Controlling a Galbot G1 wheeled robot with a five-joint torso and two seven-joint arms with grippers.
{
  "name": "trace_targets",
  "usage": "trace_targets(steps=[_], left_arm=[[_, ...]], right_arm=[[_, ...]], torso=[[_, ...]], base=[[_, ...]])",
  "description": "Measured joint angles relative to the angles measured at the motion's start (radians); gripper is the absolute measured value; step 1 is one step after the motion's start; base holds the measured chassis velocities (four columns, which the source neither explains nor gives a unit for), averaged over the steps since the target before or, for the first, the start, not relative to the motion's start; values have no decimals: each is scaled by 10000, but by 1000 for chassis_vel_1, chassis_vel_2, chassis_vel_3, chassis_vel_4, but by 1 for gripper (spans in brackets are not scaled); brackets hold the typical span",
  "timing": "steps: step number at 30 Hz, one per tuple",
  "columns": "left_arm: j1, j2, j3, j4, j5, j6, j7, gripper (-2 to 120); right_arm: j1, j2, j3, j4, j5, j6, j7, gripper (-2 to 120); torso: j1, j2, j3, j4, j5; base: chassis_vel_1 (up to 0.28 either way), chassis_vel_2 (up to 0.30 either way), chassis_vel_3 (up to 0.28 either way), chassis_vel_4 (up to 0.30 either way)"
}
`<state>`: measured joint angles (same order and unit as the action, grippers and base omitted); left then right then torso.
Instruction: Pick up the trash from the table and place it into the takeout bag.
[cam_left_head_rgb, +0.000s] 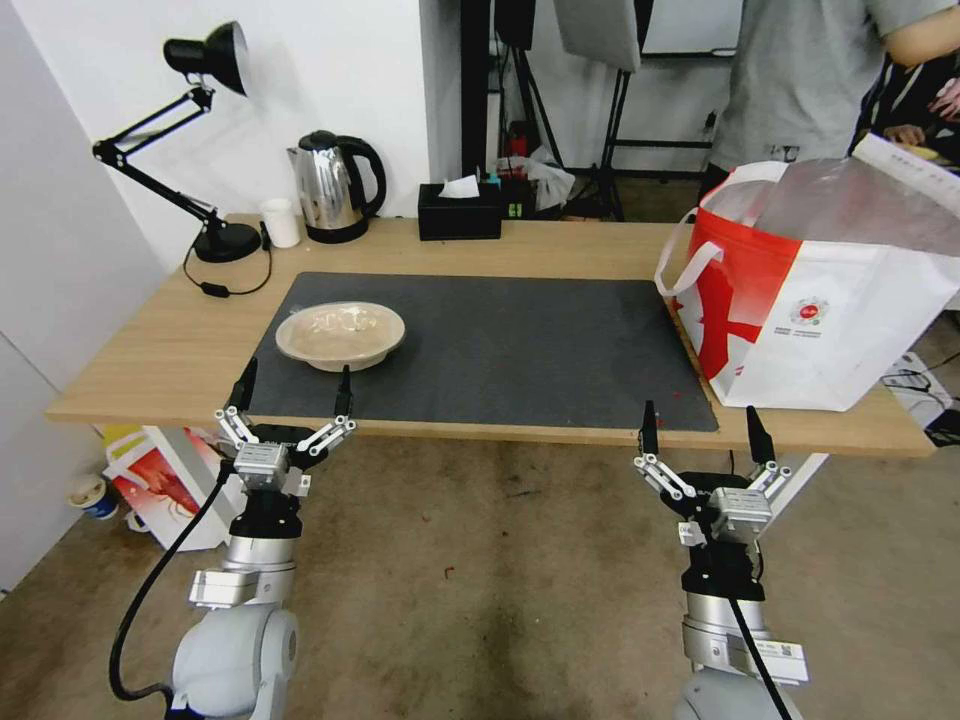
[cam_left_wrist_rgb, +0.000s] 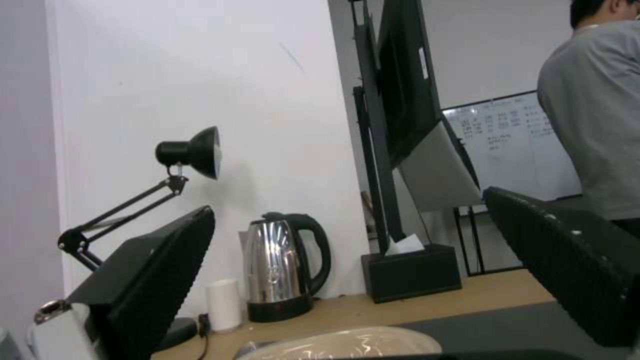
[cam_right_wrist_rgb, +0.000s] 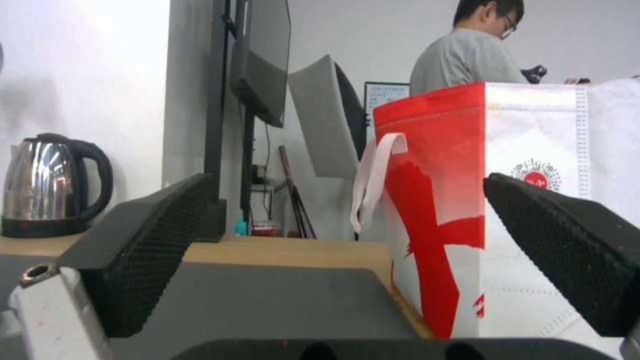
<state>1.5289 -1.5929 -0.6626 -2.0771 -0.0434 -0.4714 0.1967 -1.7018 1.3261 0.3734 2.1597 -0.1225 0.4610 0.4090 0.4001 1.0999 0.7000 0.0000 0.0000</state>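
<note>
Fingers spread on both grippers, left (cam_left_head_rgb: 292, 388) before the beige bowl (cam_left_head_rgb: 340, 334), right (cam_left_head_rgb: 704, 430) near the takeout bag (cam_left_head_rgb: 820, 300).

Light-wood table (cam_left_head_rgb: 560, 250), matt grey mat (cam_left_head_rgb: 500, 340), glossy steel kettle (cam_left_head_rgb: 330, 185)

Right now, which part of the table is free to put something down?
The dark grey mat is bare between the beige bowl and the takeout bag. The back edge is crowded: lamp, white cup, kettle, tissue box.

Desk lamp (cam_left_head_rgb: 205, 100), kettle (cam_left_head_rgb: 335, 187), white cup (cam_left_head_rgb: 281, 222), tissue box (cam_left_head_rgb: 459, 210)
</note>
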Motion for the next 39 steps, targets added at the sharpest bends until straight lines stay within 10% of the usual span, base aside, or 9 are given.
trace_targets(steps=[39], left_arm=[[-134,6,-104,98,-29,-2,-11,100]], right_arm=[[-336,76,-337,-762,-685,814,308,100]], torso=[[-1,2,0,0,0]], base=[[0,0,0,0]])
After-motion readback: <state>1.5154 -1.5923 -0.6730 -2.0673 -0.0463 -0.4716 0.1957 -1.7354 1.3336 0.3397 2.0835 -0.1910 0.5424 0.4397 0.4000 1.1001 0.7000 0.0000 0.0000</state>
